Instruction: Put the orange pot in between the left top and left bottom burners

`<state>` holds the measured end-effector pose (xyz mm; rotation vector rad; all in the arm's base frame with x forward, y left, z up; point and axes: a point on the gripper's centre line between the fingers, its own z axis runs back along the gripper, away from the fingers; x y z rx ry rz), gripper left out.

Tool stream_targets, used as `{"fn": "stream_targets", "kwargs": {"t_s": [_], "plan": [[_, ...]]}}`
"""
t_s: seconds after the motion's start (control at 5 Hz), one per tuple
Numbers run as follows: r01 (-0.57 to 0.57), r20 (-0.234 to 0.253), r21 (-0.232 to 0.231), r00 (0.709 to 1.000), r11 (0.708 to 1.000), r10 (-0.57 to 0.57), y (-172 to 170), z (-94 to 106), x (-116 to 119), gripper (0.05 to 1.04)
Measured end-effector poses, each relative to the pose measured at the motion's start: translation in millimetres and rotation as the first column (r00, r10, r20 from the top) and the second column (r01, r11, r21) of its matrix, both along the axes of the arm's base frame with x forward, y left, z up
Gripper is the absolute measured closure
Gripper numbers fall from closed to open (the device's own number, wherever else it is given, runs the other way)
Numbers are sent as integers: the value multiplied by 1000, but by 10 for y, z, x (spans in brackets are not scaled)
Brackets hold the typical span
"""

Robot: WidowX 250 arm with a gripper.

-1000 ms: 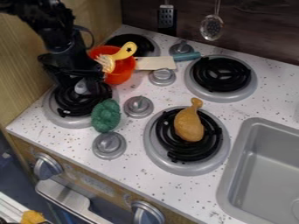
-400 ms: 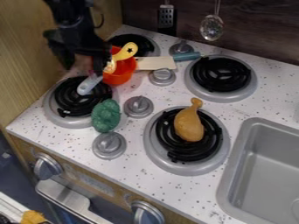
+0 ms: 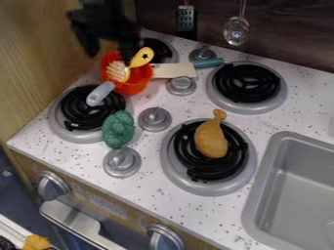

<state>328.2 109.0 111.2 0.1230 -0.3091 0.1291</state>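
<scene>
Black pincer hangs parted, empty; I'd keep it high to clear yellow tool. Below it, orange pot sits between back burner and front burner, as asked; grey handle overhangs front one.

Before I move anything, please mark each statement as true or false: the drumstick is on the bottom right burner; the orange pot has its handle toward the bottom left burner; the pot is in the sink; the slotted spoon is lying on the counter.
The drumstick is on the bottom right burner. True.
The orange pot has its handle toward the bottom left burner. True.
The pot is in the sink. False: it is between the two left burners.
The slotted spoon is lying on the counter. False: it hangs against the back wall.
</scene>
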Motion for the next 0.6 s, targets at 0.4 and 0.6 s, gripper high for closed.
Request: {"fn": "stream_targets", "kwargs": {"t_s": [0.4, 0.6], "plan": [[79, -19, -3, 997, 997, -79, -271, 90, 177, 85], [69, -30, -24, 997, 997, -70, -484, 60, 182, 85]]}}
